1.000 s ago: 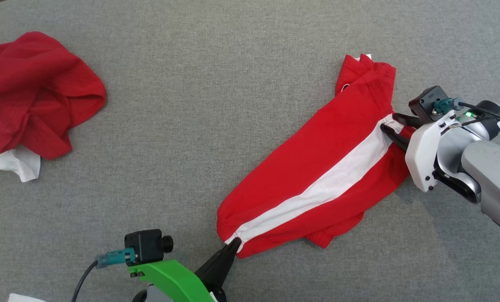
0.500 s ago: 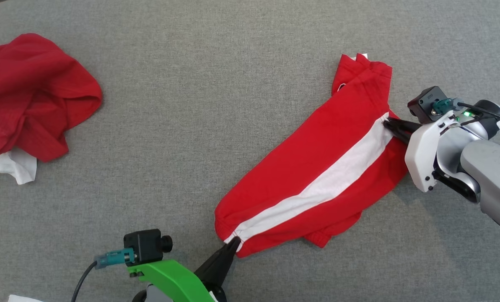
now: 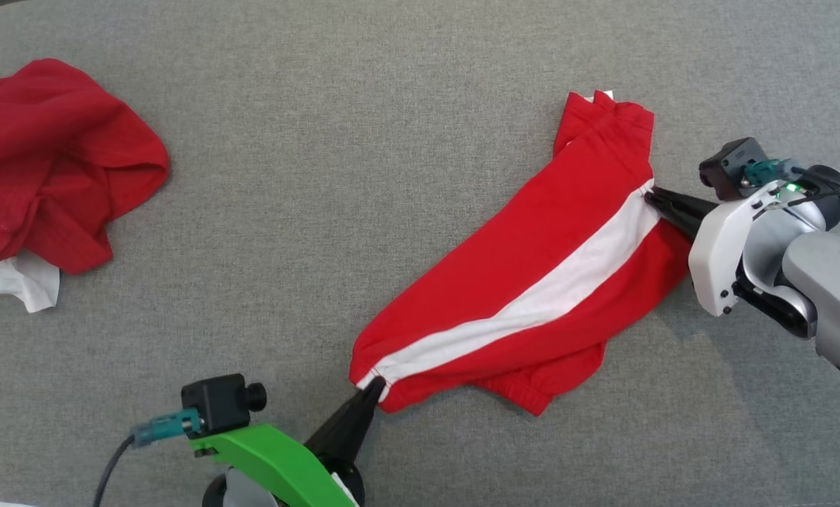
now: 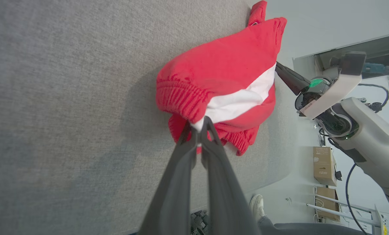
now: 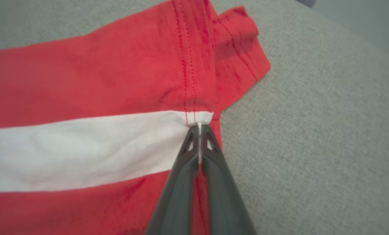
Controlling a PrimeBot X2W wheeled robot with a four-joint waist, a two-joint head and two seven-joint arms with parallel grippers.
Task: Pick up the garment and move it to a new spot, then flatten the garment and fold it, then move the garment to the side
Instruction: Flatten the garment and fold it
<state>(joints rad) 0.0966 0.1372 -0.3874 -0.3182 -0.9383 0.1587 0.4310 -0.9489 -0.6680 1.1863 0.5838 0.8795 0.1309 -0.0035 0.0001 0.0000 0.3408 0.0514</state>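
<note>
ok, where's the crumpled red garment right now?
Head view, upper left: the crumpled red garment lies at the far left edge of the grey surface, well apart from the striped garment lying right of centre.

Crumpled dark-red cloth point(image 3: 60, 155) at upper left, lying over white cloth point(image 3: 22, 285), on grey fabric surface point(image 3: 363, 176).

Bright, even light; soft shadows; wide-angle distortion.
</note>
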